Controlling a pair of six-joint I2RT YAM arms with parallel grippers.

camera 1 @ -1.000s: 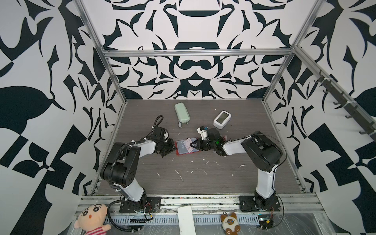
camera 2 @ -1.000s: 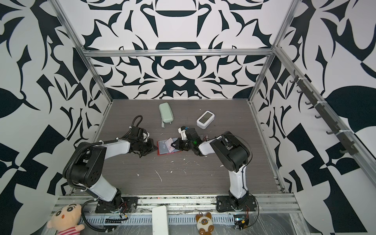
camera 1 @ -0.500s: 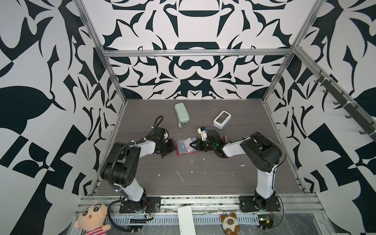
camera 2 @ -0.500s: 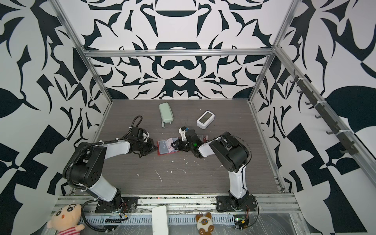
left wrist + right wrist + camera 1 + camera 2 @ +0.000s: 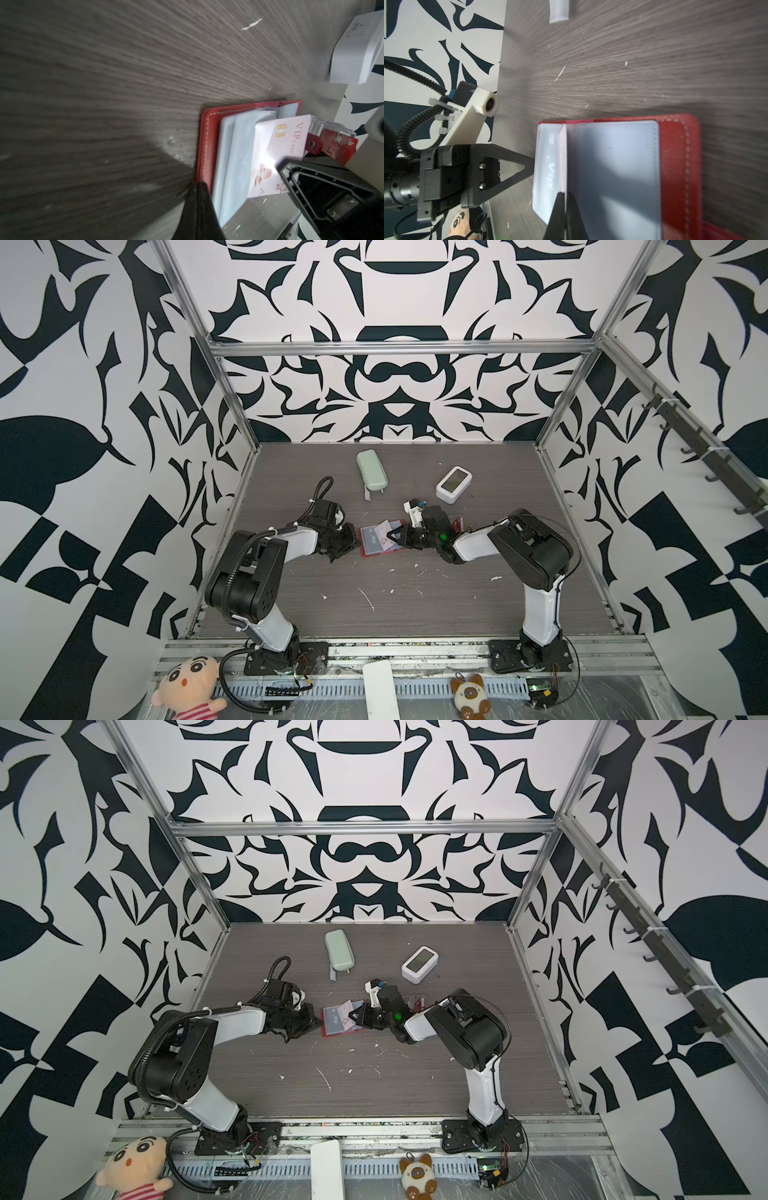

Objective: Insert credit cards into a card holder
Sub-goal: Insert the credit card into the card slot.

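Robot test cell, laboratory type. Black-and-white patterned panels [image 5: 395,302] on aluminium framing [image 5: 399,349] enclose a grey wood-grain table [image 5: 415,605]. Left arm [image 5: 257,572] and right arm [image 5: 536,556] are bolted to a rail [image 5: 415,651] along its front edge.

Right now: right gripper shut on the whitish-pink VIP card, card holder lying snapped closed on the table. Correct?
Not closed. The card holder lies open on the table, its clear sleeve pages fanned up, as the left wrist view shows. The rest holds: the right gripper is shut on the whitish-pink VIP card.
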